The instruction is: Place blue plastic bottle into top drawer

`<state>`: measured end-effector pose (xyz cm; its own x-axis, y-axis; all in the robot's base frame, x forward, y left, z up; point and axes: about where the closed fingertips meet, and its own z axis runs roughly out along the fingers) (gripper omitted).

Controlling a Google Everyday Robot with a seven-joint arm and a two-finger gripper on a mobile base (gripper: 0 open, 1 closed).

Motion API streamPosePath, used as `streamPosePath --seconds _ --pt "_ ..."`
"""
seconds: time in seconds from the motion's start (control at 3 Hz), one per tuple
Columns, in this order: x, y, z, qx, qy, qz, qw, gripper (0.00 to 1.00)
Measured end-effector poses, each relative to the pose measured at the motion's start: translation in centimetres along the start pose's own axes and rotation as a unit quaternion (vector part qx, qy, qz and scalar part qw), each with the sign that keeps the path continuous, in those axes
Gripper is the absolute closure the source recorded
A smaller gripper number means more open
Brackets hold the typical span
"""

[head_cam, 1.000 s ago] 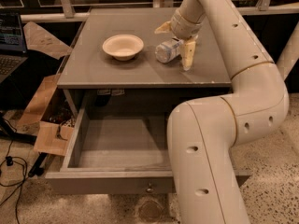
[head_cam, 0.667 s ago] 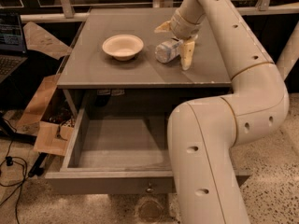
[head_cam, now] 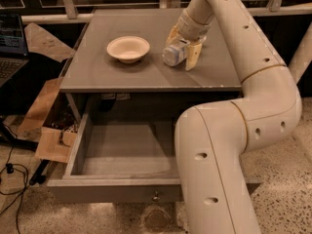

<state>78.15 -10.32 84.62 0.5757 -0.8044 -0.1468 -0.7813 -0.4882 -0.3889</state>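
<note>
Currently the end effector (head_cam: 181, 47) straddles the bottle (head_cam: 173, 55) on the surface (head_cam: 122, 74) just right of the bowl (head_cam: 128, 48), clamped or not I cannot tell; a loose hold might drop it short of the drawer (head_cam: 126, 152).

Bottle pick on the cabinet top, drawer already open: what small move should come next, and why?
Probably finish closing the fingers on the blue plastic bottle. The gripper is down at the bottle, which lies on its side on the top, right of the bowl, and the top drawer stands pulled out below.
</note>
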Motion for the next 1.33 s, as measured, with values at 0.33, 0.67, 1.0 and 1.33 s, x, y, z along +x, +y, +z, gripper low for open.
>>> streamPosePath --seconds 0.33,0.67,1.0,1.33 --pt "0.00 0.00 0.00 0.000 0.000 0.000 1.0000 0.65" --pt "0.00 0.00 0.00 0.000 0.000 0.000 1.0000 0.90" --pt "0.00 0.00 0.00 0.000 0.000 0.000 1.0000 1.00" --pt "0.00 0.00 0.00 0.000 0.000 0.000 1.0000 1.00"
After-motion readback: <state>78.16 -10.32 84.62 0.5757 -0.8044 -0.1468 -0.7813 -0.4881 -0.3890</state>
